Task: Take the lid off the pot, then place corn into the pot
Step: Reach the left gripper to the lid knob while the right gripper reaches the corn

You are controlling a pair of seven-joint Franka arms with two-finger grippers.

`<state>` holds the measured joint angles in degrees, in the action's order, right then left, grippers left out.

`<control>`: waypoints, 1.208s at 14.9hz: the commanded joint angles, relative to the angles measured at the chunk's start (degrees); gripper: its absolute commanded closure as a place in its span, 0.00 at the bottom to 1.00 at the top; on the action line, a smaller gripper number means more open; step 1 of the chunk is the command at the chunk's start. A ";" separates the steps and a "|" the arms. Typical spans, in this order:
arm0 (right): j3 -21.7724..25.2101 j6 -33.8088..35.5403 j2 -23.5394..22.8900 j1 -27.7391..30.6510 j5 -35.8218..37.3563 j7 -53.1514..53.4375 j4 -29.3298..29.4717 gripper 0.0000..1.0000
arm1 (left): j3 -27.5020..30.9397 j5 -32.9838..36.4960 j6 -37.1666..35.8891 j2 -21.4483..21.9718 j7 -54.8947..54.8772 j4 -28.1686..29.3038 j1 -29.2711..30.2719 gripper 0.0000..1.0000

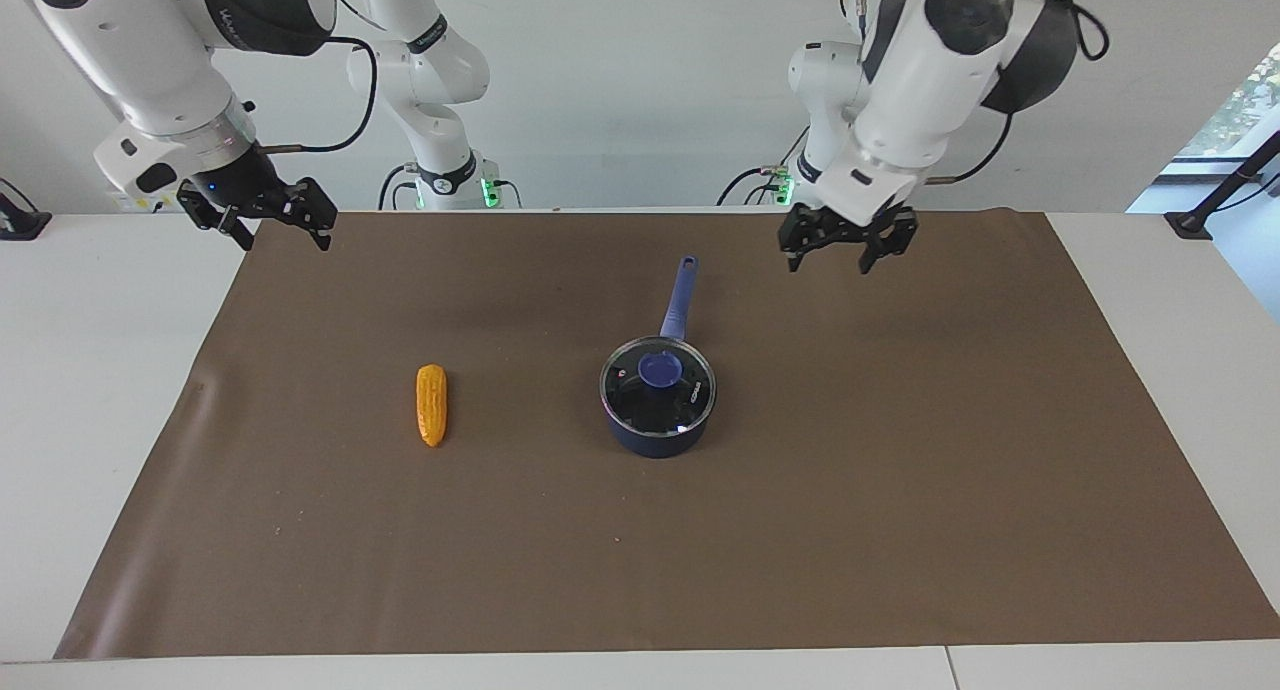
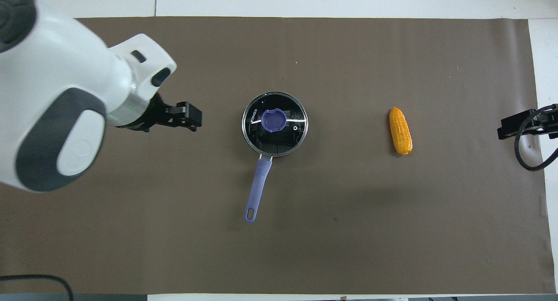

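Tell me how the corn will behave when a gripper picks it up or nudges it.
The corn lies flat on the brown mat, rounded and tapered, so a sideways nudge would probably roll it, likely in a curve. It looks moulded and stiff, so it should not sag when lifted. Its bumpy surface probably gives grip, though jaws closing on the narrow end might slip off.

The pot (image 1: 655,435) is dark navy blue, with a lighter, violet-blue handle (image 1: 678,298). Its lid (image 1: 657,388) is clear glass showing black beneath, ringed by a silver metal rim, with a blue knob (image 1: 660,369) at the centre and small white lettering near the edge. The corn (image 1: 432,404) is orange-yellow with a bumpy rowed pattern. The mat (image 1: 900,490) is plain brown, the table (image 1: 100,370) white. Both arms are white with dark grey and black parts; the left gripper (image 1: 848,245) and right gripper (image 1: 262,218) are black.
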<state>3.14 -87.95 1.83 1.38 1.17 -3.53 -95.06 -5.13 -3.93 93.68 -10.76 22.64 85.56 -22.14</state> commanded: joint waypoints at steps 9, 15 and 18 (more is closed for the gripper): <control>-0.86 -20.39 1.97 -7.00 -1.26 -1.04 -15.05 0.00 | 1.00 -0.47 8.79 -21.93 11.81 -16.21 -9.59 0.00; -0.86 -35.95 -9.03 -7.27 -4.95 -0.07 -18.83 0.00 | 1.09 2.69 10.30 -23.51 11.73 -15.25 -11.69 0.00; -0.95 -37.82 -11.40 -7.44 -5.65 -0.07 -19.90 0.01 | 1.00 3.40 11.44 -23.43 11.73 -13.75 -12.05 0.00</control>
<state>2.49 -124.24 -9.66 -6.39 -2.48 -3.53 -113.41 -4.83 -1.83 103.57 -34.27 33.67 70.99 -33.22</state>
